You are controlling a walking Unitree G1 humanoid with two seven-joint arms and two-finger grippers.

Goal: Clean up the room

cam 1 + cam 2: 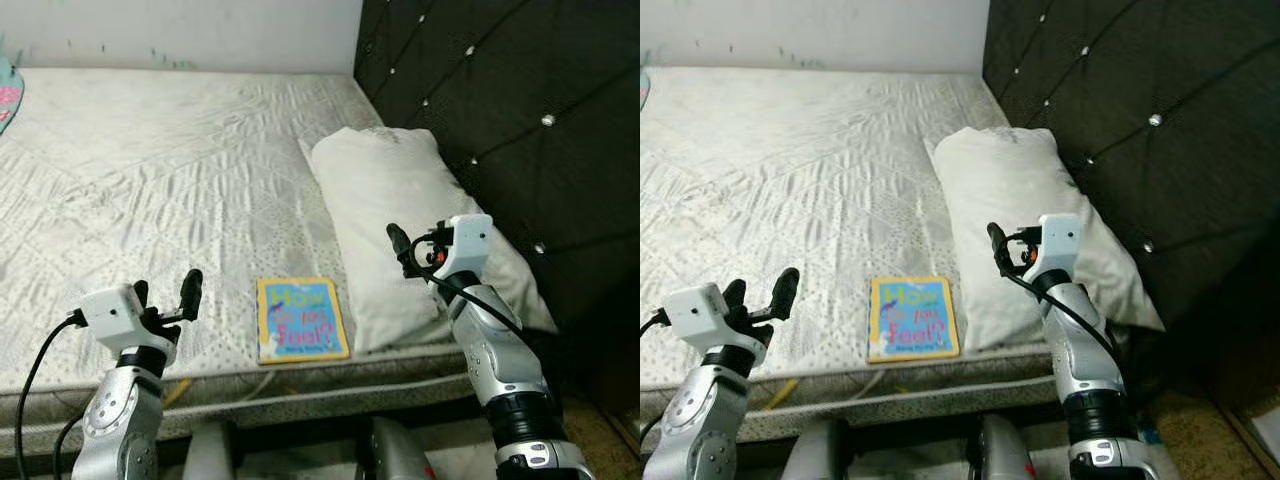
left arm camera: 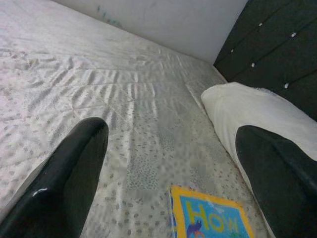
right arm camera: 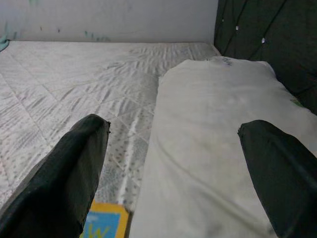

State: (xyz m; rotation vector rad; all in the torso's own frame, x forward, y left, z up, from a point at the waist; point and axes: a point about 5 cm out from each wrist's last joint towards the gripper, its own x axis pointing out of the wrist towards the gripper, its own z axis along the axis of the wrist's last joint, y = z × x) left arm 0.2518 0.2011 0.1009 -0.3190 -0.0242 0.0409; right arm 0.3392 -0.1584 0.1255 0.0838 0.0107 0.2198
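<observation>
You are looking down at a bed [image 1: 150, 170] with a pale quilted cover, set against a white wall [image 1: 180, 30] at the far side and a dark tufted headboard [image 1: 500, 110] on your right. A white pillow [image 1: 400, 215] lies along the headboard side, running from the middle of the bed to its near edge. Just beside the pillow's near end, on its left, a book [image 1: 301, 319] lies flat close to the near edge of the bed. Its cover is blue with a yellow border and large yellow-green and pink lettering. You cannot tell from the head views whether book and pillow touch.

Your left gripper [image 1: 165, 296] is raised over the near edge of the bed, left of the book and apart from it. Its jaws are spread wide and hold nothing; in the left wrist view the two fingers [image 2: 64, 178] frame the cover, with the book's top corner between them and the pillow near the other finger.

Your right gripper [image 1: 404, 248] is raised over the near part of the pillow, right of the book. Its jaws are also released and empty; in the right wrist view the fingers [image 3: 59, 178] stand wide apart, with the pillow between them and a corner of the book beside one finger.

At the far left edge of the bed a bit of something teal and pink [image 1: 6, 95] peeks in, too cut off to identify.
</observation>
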